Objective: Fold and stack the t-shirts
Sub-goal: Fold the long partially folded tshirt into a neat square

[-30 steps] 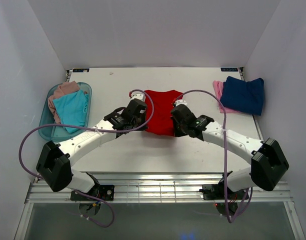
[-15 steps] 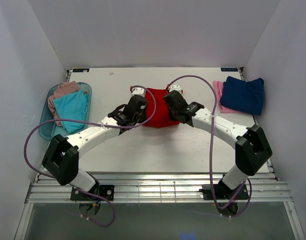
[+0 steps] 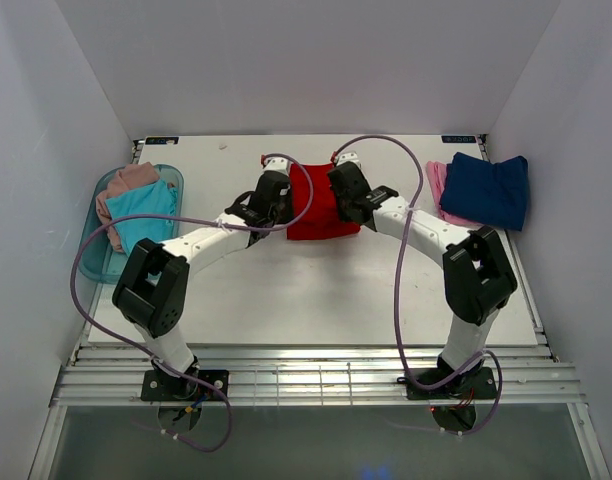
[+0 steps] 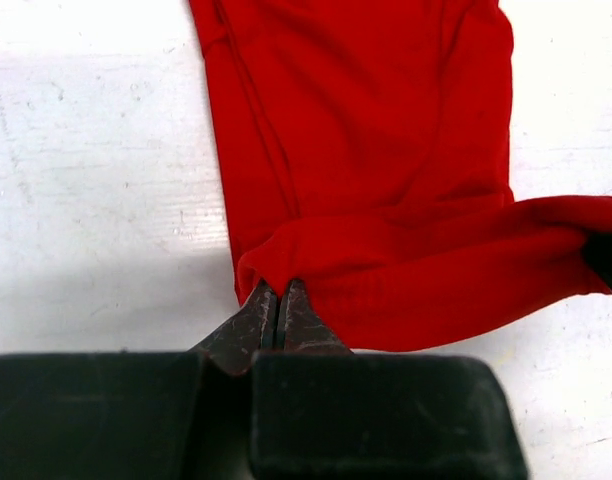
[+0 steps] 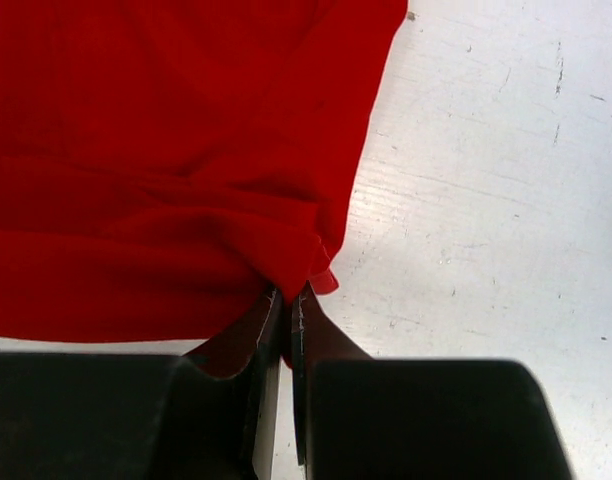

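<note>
Left wrist cam: left gripper (image 4: pixel 277 303) pinched tight on folded edge of red t-shirt (image 4: pixel 376 180), rest of shirt spread just ahead. Right wrist cam: right gripper (image 5: pixel 287 303) clamped on opposite corner, same deal. Top view: navy t-shirt (image 3: pixel 488 190) over light pink t-shirt (image 3: pixel 436 180), off right of right gripper; turquoise t-shirt (image 3: pixel 144 217) and beige t-shirt (image 3: pixel 126 182) in teal tub (image 3: pixel 98 262), left of left gripper.

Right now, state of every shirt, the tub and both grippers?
red t-shirt: partly folded, one edge pinched at both corners
left gripper: shut on red t-shirt
right gripper: shut on red t-shirt
navy t-shirt: folded, atop light pink t-shirt
turquoise t-shirt: unfolded, in teal tub
dusty pink t-shirt: unfolded, in the tub
</note>
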Controlling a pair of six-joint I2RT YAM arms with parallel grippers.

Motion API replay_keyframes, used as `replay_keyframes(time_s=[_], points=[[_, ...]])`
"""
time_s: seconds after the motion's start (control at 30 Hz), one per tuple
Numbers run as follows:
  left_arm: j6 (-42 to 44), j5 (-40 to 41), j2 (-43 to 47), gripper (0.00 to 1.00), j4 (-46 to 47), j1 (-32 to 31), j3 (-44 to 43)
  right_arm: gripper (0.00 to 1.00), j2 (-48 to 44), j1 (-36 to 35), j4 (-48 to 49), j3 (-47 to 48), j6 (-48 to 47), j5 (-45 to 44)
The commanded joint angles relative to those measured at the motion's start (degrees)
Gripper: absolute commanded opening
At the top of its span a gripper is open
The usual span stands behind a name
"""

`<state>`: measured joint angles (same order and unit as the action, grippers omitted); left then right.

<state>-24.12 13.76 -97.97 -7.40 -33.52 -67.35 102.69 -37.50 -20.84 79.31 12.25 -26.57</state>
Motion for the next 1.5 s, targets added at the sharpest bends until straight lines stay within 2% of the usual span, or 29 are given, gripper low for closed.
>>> replay_keyframes(time_s=[0.0, 0.2, 0.47, 0.63, 0.67, 0.7, 0.73, 0.77, 0.8, 0.83, 0.9, 0.97, 1.03, 1.1, 1.23, 1.3, 1.4, 1.47], points=[[1.6, -1.3, -0.1, 0.00, 3.7, 1.7, -3.8, 0.08, 1.2, 1.3, 3.5, 4.2, -2.4, -0.7], [2.1, -3.1, -3.5, 0.00, 5.5, 3.8, -7.6, 0.08, 5.4, 3.0, 3.9, 10.6, -3.6, -0.3], [3.5, -7.5, -17.8, 0.00, 7.0, 6.8, -21.8, 0.08, 15.9, 6.6, 3.9, 22.8, -5.9, 0.8], [5.8, -4.7, -28.4, 0.00, 11.0, 7.5, -32.1, 0.08, 25.1, 9.5, 8.0, 31.8, -7.8, 1.5], [6.1, -1.8, -30.0, 0.00, 12.0, 7.7, -33.6, 0.15, 26.7, 10.2, 10.4, 32.6, -8.1, 2.1], [6.2, 0.1, -33.2, 0.24, 13.0, 8.1, -37.2, 0.24, 28.0, 11.2, 16.5, 33.2, -9.3, 4.0], [6.0, 2.9, -35.1, 0.48, 12.0, 8.5, -40.3, 0.46, 30.8, 11.9, 19.4, 34.7, -9.4, 4.8], [5.5, 5.9, -36.9, 0.67, 10.5, 8.7, -43.6, 0.50, 32.4, 12.6, 21.0, 36.4, -9.4, 5.8], [4.6, 11.1, -39.3, 0.74, 7.8, 9.3, -49.2, 0.52, 33.6, 13.8, 23.2, 38.2, -9.4, 6.4], [4.4, 13.0, -39.5, 0.80, 7.7, 9.4, -50.2, 0.54, 34.4, 14.2, 26.3, 40.3, -9.5, 6.6], [5.7, 16.3, -37.9, 0.84, 10.1, 9.6, -49.7, 0.55, 33.2, 15.1, 30.5, 39.1, -9.7, 6.9], [6.4, 18.0, -37.5, 0.85, 9.9, 9.7, -51.0, 0.64, 29.2, 15.3, 38.0, 33.9, -11.0, 6.2], [5.2, 19.7, -36.5, 0.85, 7.8, 10.0, -52.1, 0.73, 26.5, 15.5, 39.9, 31.8, -11.2, 5.6], [4.7, 18.2, -35.6, 0.85, 7.7, 10.0, -51.7, 0.74, 25.1, 15.5, 39.4, 28.7, -11.5, 5.0], [0.2, 11.0, -34.4, 0.84, 4.5, 9.8, -49.4, 0.74, 19.0, 15.5, 41.1, 18.1, -10.0, 8.9], [-0.7, 5.5, -31.7, 0.83, 7.4, 9.7, -43.0, 0.72, 17.1, 15.5, 40.0, 14.1, -8.1, 14.1], [-2.0, -3.1, -30.1, 0.82, 12.5, 9.3, -36.9, 0.70, 17.8, 15.5, 37.6, 12.9, -5.8, 19.3], [-2.8, -6.4, -31.4, 0.82, 11.5, 9.1, -37.3, 0.69, 19.5, 15.5, 35.3, 14.6, -4.9, 20.5]])
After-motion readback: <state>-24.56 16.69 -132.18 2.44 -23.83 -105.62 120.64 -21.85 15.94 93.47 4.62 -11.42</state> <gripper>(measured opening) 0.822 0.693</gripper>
